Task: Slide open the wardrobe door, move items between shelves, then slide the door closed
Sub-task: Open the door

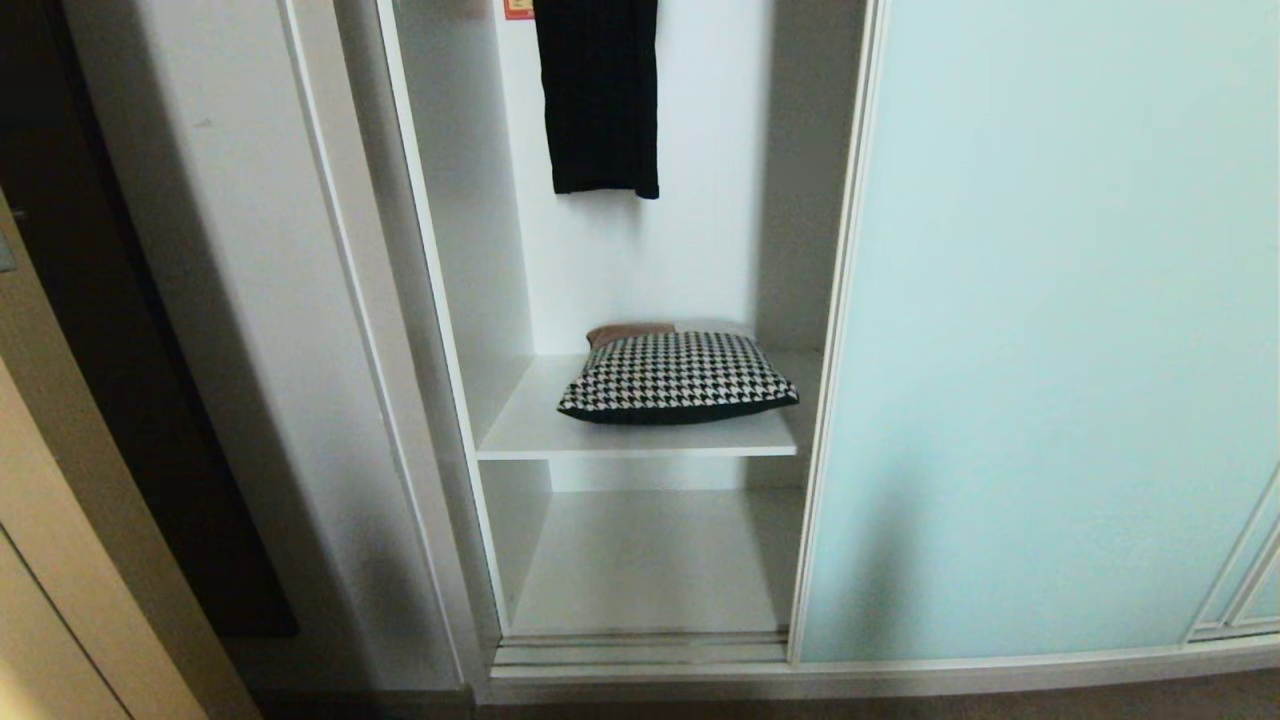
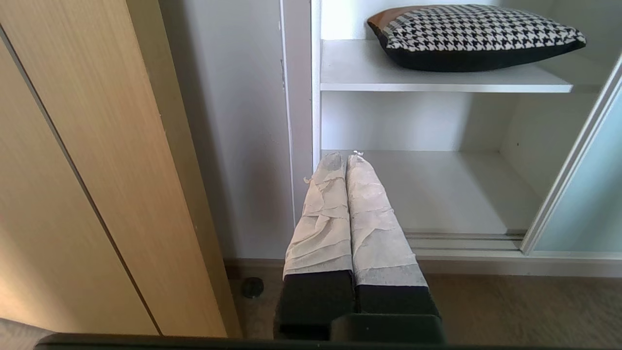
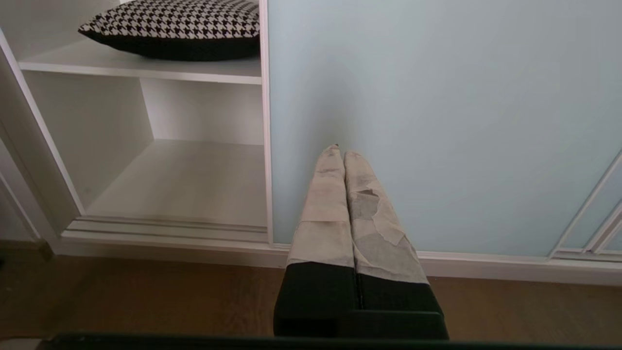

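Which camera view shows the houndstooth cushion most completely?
The head view: the square black-and-white houndstooth fabric cushion shows whole, brown and grey patches included. The left wrist view shows it at an angle; the right wrist view crops it.

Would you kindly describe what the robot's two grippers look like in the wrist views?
The left gripper and the right gripper look alike: each has two long, tapering fingers wrapped in wrinkled off-white tape above black bases. On the right one the tape is dirtier and torn in places, showing grey beneath. No cables or markings show.
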Controlling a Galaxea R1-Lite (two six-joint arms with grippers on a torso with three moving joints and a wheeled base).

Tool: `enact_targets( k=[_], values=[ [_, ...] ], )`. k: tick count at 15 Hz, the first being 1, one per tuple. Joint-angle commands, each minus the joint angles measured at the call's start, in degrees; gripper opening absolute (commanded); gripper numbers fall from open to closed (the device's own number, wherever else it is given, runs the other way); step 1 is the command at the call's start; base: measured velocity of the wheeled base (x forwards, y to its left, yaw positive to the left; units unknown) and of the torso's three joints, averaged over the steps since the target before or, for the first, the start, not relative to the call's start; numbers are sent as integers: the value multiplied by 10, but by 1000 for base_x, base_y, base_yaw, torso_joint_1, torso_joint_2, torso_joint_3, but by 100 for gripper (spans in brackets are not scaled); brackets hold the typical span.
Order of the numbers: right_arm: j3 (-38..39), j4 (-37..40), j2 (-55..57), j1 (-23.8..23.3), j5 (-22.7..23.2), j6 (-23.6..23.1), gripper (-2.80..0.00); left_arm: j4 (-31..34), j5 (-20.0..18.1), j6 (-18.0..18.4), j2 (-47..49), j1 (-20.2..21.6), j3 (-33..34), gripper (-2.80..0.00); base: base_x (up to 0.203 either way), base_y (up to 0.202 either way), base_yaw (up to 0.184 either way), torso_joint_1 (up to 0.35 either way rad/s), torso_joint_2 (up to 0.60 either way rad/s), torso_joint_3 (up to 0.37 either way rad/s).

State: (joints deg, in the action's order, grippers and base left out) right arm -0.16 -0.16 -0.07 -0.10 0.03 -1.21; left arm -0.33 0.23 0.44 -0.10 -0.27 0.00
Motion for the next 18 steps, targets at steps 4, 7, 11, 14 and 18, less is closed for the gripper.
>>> enact_targets(
  k=[4,7,11,14,18],
  values=[
    [-38,-2,6,1,19,3,-280,0,0,0,1,-1,0,-280,0,0,0,0,0,0],
    [-155,14,97,1,62,18,-280,0,0,0,1,0,0,-280,0,0,0,0,0,0],
    [-304,12,320,12,112,67,-280,0,0,0,1,0,0,-280,0,0,0,0,0,0],
    [-376,-54,505,31,155,91,-280,0,0,0,1,-1,0,-280,0,0,0,0,0,0],
    [-421,-216,720,90,169,105,-280,0,0,0,1,0,0,-280,0,0,0,0,0,0]
  ],
)
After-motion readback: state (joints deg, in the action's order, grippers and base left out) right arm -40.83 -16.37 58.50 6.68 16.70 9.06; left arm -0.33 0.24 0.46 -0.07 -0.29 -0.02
